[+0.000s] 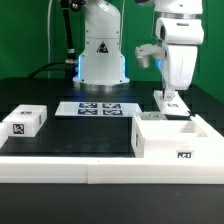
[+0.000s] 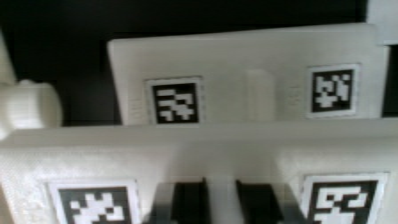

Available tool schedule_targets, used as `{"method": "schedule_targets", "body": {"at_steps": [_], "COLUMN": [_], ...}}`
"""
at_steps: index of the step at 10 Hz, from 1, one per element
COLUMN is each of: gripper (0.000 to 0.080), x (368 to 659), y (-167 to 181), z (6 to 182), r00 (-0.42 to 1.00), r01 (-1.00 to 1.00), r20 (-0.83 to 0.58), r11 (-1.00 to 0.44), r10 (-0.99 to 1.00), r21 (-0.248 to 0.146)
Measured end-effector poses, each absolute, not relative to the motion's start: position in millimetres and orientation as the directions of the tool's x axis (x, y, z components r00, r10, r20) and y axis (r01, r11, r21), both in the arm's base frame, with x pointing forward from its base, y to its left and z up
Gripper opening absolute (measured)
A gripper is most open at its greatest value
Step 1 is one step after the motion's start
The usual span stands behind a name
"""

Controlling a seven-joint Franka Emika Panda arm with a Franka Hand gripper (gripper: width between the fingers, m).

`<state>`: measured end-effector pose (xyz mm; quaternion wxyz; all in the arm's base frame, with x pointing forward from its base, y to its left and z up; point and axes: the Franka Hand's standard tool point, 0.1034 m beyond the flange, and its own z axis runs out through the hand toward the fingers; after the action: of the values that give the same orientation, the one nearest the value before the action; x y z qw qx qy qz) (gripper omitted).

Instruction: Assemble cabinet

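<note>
We see the cabinet box [image 1: 165, 146] at the exterior frame's lower right, the pincer [image 1: 170, 97] at its rear edge, grip indiscernible. A drawer block [image 1: 25, 122] sits at left, with open counter [image 1: 85, 135] between.

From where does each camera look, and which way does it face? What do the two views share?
Exterior view: off the arm, looking across the table toward the robot's base; it sees the marker board, the cabinet, a small tagged block, the arm and the gripper.
Wrist view: on the wrist, looking along the gripper at close tagged white parts; only the dark jaws show.
Shared: the gripper and, it seems, the cabinet.
</note>
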<state>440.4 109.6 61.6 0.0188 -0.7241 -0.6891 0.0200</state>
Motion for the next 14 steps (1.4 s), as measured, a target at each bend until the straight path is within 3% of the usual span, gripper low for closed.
{"method": "schedule_targets", "body": {"at_steps": [14], "gripper": [0.0072], "x": [459], "y": [110], "z": [59.3], "r00": [0.051], "r01": [0.998], "r20": [0.009], "r11": [-0.051], "r10": [0.999], "r21": [-0.048]}}
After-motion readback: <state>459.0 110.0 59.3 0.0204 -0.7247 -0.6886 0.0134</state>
